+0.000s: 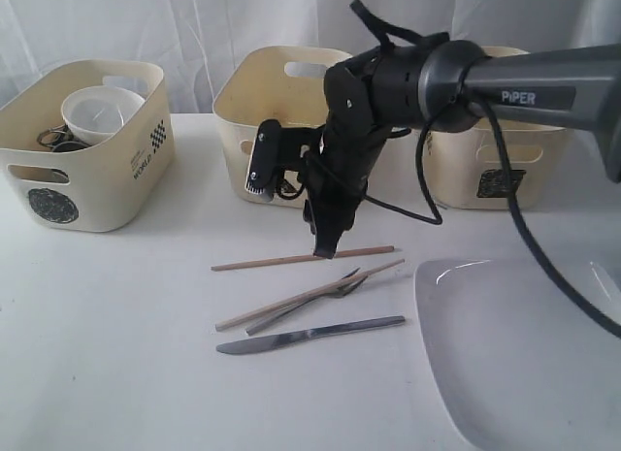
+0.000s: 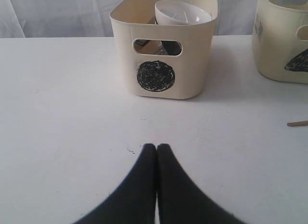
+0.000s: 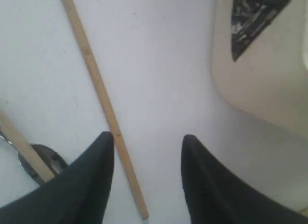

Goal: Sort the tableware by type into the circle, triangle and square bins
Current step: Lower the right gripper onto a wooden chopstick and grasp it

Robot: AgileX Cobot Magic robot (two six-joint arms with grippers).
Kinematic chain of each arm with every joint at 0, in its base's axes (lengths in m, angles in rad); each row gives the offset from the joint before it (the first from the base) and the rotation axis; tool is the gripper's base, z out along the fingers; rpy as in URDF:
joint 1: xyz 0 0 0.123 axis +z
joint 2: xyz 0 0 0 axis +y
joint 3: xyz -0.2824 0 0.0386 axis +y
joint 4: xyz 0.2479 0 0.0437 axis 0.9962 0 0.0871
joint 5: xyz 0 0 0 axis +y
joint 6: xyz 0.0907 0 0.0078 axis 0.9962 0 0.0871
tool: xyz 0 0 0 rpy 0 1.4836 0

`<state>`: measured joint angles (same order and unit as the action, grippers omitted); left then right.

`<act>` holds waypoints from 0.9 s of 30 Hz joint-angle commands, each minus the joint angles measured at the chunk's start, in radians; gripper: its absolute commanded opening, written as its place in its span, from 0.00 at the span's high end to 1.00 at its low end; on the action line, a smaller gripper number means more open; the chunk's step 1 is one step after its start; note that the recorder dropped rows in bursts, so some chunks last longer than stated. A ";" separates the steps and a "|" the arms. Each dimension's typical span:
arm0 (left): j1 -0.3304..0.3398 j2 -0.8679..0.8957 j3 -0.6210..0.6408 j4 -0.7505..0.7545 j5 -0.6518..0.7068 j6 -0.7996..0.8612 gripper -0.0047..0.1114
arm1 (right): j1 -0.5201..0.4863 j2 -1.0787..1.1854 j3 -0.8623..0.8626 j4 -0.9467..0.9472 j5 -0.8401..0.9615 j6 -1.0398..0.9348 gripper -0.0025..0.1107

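Tableware is partly sorted. Left of the triangle bin (image 1: 235, 121), the circle bin (image 1: 92, 184) holds a white bowl (image 1: 97, 113) and dark steel pieces I cannot name. The left fingers (image 2: 144, 185), seen only from their own wrist, are clenched on nothing above bare counter (image 1: 116, 325), also left of the triangle bin.

In front of the triangle bin, the right fingers (image 3: 91, 180) stand released, straddling the farther chopstick and grasping nothing. In front of it lie a second chopstick (image 1: 291, 303), a fork (image 1: 342, 288) and a knife (image 1: 310, 335).

The step in hand looks like picking up that chopstick. The next move calls for lowering to the counter and closing squarely, since the thin stick lies close to one finger and may roll.

Right of the triangle bin stand the square bin (image 1: 495, 170) and a large white plate (image 1: 514, 364). The counter is plain white, and a white curtain (image 1: 194, 24) hangs behind.
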<state>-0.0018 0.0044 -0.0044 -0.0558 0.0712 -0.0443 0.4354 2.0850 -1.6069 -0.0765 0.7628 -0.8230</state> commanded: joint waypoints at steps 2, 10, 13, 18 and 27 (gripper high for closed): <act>0.001 -0.004 0.004 0.000 -0.009 -0.003 0.96 | 0.005 0.043 -0.018 0.000 0.055 -0.015 0.60; 0.001 -0.004 0.004 0.000 -0.009 -0.003 0.96 | 0.012 0.130 -0.173 0.083 0.213 -0.037 0.60; 0.001 -0.004 0.004 0.000 -0.009 -0.003 0.96 | 0.012 0.163 -0.207 0.084 0.239 -0.037 0.60; 0.001 -0.004 0.004 0.000 -0.009 -0.003 0.96 | 0.012 0.193 -0.221 0.087 0.232 -0.037 0.60; 0.001 -0.004 0.004 0.000 -0.009 -0.003 0.96 | 0.012 0.254 -0.247 0.085 0.213 -0.037 0.60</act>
<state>-0.0018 0.0044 -0.0044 -0.0558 0.0712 -0.0443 0.4469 2.3166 -1.8383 0.0055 0.9838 -0.8529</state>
